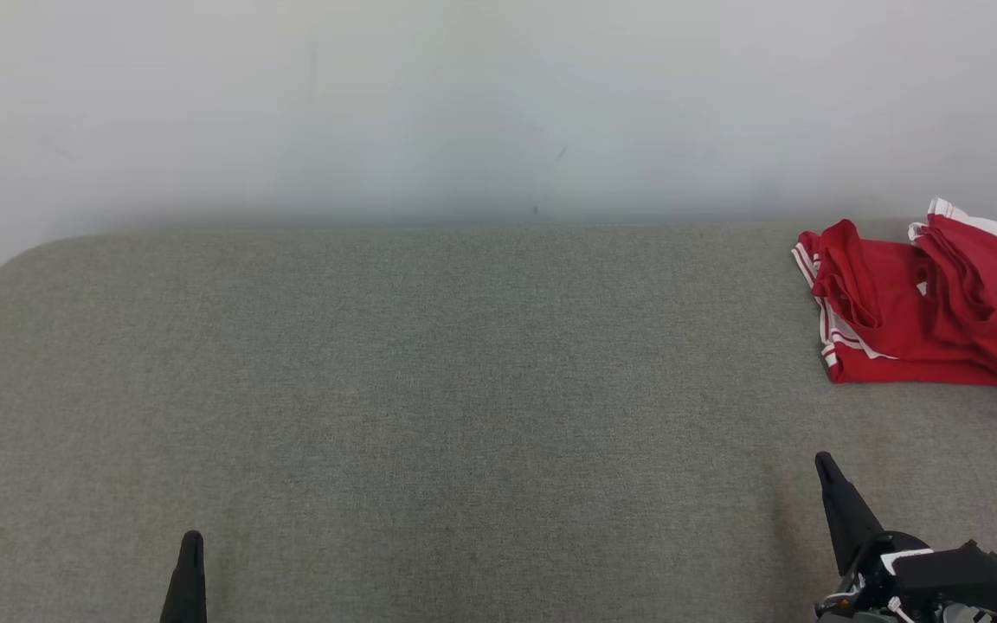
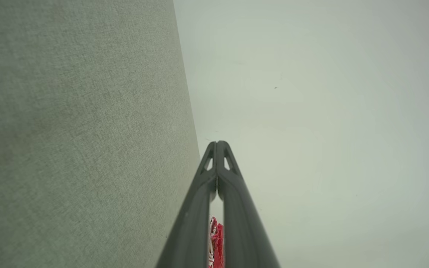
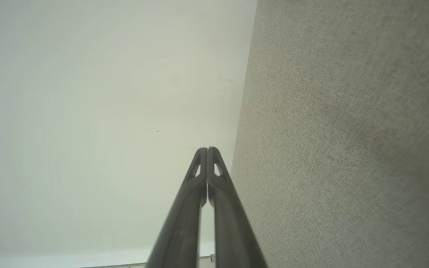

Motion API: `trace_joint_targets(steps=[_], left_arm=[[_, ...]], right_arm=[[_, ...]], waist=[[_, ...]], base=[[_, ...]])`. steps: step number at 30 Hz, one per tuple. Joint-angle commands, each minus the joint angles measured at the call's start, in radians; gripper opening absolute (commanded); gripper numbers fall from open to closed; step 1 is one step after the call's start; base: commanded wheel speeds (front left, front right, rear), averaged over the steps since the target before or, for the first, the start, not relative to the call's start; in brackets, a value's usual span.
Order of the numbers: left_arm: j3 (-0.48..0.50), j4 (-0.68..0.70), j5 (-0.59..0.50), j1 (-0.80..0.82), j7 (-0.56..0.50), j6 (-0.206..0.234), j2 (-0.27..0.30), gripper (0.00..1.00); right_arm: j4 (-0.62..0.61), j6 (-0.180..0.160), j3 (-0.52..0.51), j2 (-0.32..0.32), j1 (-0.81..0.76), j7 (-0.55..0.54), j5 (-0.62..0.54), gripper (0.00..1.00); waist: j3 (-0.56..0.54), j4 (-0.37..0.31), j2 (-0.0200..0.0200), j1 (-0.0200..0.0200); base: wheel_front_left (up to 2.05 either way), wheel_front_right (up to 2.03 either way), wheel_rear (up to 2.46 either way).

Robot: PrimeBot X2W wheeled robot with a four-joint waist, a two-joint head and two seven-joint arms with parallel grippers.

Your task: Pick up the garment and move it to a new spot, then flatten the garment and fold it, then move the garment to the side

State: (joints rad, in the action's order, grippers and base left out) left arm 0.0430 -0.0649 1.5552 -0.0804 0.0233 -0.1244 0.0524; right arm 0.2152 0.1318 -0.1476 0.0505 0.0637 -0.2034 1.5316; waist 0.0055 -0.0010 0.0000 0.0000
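A red garment (image 1: 923, 311) with white stripe trim lies crumpled at the far right of the grey fabric surface (image 1: 429, 389), partly cut off by the picture's edge. My left gripper (image 1: 191, 541) is at the lower left, shut and empty, far from the garment. At the lower right, my right gripper (image 1: 825, 461) is shut with nothing in it, a good way in front of the garment. In the left wrist view the left gripper (image 2: 217, 143) has its tips pressed together, and a sliver of the garment (image 2: 216, 245) shows between the fingers. The right gripper (image 3: 207, 149) is likewise closed tip to tip.
A pale wall (image 1: 481, 104) rises right behind the fabric surface. The surface's rounded far left corner (image 1: 22, 260) shows at the left. A wide stretch of grey fabric lies between the grippers and the wall.
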Motion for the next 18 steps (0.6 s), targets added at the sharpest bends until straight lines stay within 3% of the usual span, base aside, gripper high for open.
trace_joint_targets(steps=[1, 18], left_arm=[[0.005, 0.007, 0.024, 0.006, -0.007, -0.006, 0.004, 0.0], [0.009, 0.01, 0.08, 0.006, -0.016, -0.009, 0.003, 0.0]], right_arm=[[-0.003, -0.002, -0.004, -0.001, 0.011, -0.009, 0.026, 0.0], [-0.006, -0.002, -0.009, -0.001, 0.012, -0.027, 0.083, 0.0]], waist=[[-0.001, 0.0, 0.0, 0.0], [-0.004, 0.001, 0.0, 0.0]], base=[[0.0, 0.0, 0.0], [0.0, 0.0, 0.0]])
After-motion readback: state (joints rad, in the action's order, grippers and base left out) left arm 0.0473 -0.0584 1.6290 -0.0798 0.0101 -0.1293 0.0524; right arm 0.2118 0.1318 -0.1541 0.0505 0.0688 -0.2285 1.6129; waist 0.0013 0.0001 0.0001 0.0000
